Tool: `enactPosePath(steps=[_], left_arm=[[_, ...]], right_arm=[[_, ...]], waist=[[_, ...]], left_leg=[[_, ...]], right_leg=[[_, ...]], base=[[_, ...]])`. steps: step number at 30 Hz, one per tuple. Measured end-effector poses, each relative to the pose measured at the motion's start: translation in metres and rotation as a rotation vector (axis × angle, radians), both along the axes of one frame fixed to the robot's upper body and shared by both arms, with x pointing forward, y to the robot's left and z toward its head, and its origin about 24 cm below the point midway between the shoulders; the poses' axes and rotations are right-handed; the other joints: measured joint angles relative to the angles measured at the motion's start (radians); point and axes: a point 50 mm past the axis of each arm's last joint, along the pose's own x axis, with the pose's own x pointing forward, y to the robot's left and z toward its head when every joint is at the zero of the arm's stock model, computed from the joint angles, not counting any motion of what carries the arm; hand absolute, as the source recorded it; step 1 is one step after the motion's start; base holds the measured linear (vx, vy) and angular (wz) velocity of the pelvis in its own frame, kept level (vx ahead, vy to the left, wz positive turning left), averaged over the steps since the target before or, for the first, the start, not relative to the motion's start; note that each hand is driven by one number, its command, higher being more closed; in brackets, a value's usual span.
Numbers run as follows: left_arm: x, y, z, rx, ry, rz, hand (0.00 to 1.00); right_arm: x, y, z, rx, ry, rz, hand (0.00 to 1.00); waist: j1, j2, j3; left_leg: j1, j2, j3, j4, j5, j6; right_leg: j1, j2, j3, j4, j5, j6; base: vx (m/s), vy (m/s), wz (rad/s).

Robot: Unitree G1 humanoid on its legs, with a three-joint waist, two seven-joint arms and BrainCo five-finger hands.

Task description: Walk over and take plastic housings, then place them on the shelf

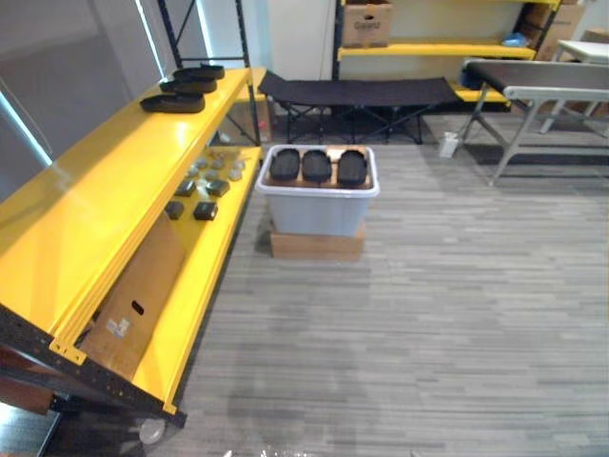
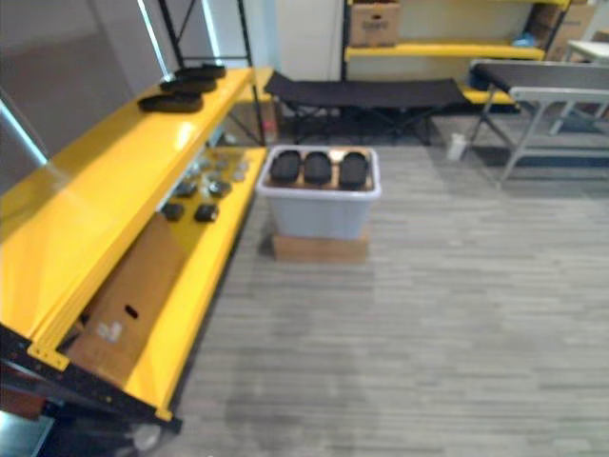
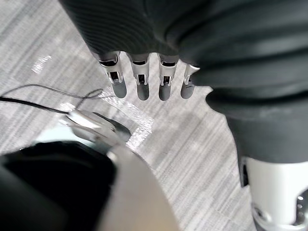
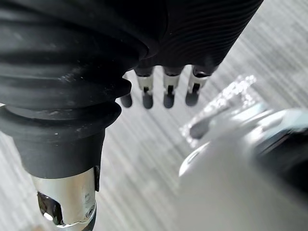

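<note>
Item: three black oval plastic housings (image 1: 317, 166), smooth with rounded edges. They lie side by side on a brown insert in a pale grey, straight-walled plastic bin (image 1: 314, 217). The bin sits on a low brown box (image 1: 316, 248).

Shelf: a glossy yellow metal shelf (image 1: 95, 190) on dark uprights, to the robot's left. Three more black oval housings (image 1: 187, 86) lie in a row at its far end.

Lower level: small dark and greyish parts (image 1: 205, 186), and a flat cardboard sheet (image 1: 138, 295) leaning aslant.

Surroundings: a grey plank-pattern floor (image 1: 428, 333). A black fabric folding cot (image 1: 357, 92) stands behind the bin, and a grey metal table (image 1: 542, 86) is far right.

Head views: the shelf and the bin.

Wrist views: the left hand (image 3: 142, 82) and the right hand (image 4: 168, 91). On both, the fingers hang straight and uncurled above the floor, well away from the housings.
</note>
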Motion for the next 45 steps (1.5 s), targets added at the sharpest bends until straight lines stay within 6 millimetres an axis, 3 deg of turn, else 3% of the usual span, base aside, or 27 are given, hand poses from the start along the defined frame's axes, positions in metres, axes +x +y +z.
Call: enactPosePath(steps=[8,14,23,27,33,35,37,38,39,40,42,45], left_arm=[[0.017,0.000,0.002,-0.002,-0.066,-0.020,0.00],[0.023,0.003,0.005,0.009,-0.098,-0.029,0.00],[0.037,0.000,0.007,0.012,-0.163,-0.013,0.00],[0.036,0.000,0.007,0.009,-0.163,-0.006,0.00],[0.034,0.000,0.007,0.010,-0.158,-0.006,0.00],[0.034,0.006,0.008,0.028,-0.153,-0.020,0.00],[0.035,0.004,0.008,0.029,-0.153,-0.034,0.00],[0.032,0.004,0.007,0.041,-0.136,-0.060,0.00],[0.034,0.004,0.007,0.049,-0.133,-0.077,0.00],[0.037,0.007,0.008,0.062,-0.137,-0.087,0.00],[0.048,0.006,0.010,0.067,-0.160,-0.092,0.00],[0.081,0.001,0.017,0.067,-0.237,-0.106,0.00]], right_arm=[[0.026,0.001,0.004,0.037,-0.099,0.020,0.00],[0.030,0.001,0.005,0.034,-0.115,0.028,0.00],[0.038,0.011,0.006,0.052,-0.153,0.085,0.00],[0.037,0.012,0.006,0.061,-0.149,0.118,0.00],[0.030,0.012,0.005,0.084,-0.104,0.135,0.00],[0.028,0.014,0.004,0.096,-0.089,0.131,0.00],[0.027,0.007,0.004,0.083,-0.079,0.128,0.00],[0.026,0.007,0.004,0.086,-0.081,0.119,0.00],[0.025,0.007,0.004,0.091,-0.078,0.115,0.00],[0.020,0.008,0.003,0.106,-0.061,0.100,0.00],[0.008,0.012,0.001,0.126,-0.033,0.080,0.00],[-0.016,0.017,-0.002,0.160,0.001,0.014,0.00]], waist=[[-0.001,0.000,0.074],[0.001,-0.025,0.096],[0.016,-0.021,0.118],[0.021,-0.020,0.118],[0.022,-0.023,0.118],[0.021,-0.038,0.126],[0.024,-0.030,0.128],[0.017,-0.017,0.134],[0.014,-0.017,0.135],[0.017,-0.011,0.131],[0.020,-0.020,0.136],[0.016,-0.022,0.136]], left_leg=[[-0.016,-0.019,-0.020,-0.014,0.000,0.000],[-0.028,-0.031,-0.021,-0.012,0.001,0.002],[-0.012,-0.031,-0.014,0.020,-0.007,-0.004],[-0.009,-0.032,-0.011,0.024,-0.017,0.013],[0.007,-0.035,-0.015,0.061,-0.035,0.032],[-0.031,-0.044,-0.009,0.184,-0.114,0.057],[-0.050,-0.034,-0.009,0.260,-0.172,0.081],[-0.044,-0.012,-0.013,0.279,-0.184,0.087],[-0.044,0.000,-0.020,0.288,-0.191,0.086],[-0.044,0.029,-0.022,0.296,-0.202,0.076],[-0.047,0.061,-0.034,0.305,-0.212,0.055],[-0.044,0.077,-0.061,0.331,-0.240,0.021]], right_leg=[[-0.030,-0.020,-0.013,0.029,-0.025,0.020],[-0.043,-0.033,-0.029,0.041,-0.032,0.022],[-0.036,-0.039,-0.014,0.084,-0.040,0.010],[-0.035,-0.040,-0.008,0.088,-0.055,0.017],[-0.025,-0.050,-0.014,0.136,-0.080,0.022],[-0.056,-0.086,-0.036,0.246,-0.148,0.071],[-0.106,-0.102,-0.035,0.416,-0.163,0.113],[-0.172,-0.102,-0.030,0.547,-0.156,0.101],[-0.192,-0.093,-0.030,0.568,-0.164,0.088],[-0.230,-0.070,-0.021,0.560,-0.175,0.070],[-0.272,-0.037,0.004,0.472,-0.169,0.074],[-0.319,-0.028,0.029,0.306,-0.104,0.066]], base=[[0.03,0.005,0.04],[0.06,0.019,0.08],[0.01,0.007,-0.02],[-0.06,-0.018,-0.05],[-0.07,-0.006,0.02],[-0.05,0.046,0.15],[-0.05,0.107,0.05],[-0.02,0.105,0.04],[0.01,0.106,0.14],[0.07,0.061,0.09],[0.11,0.039,0.10],[0.23,-0.036,0.18]])
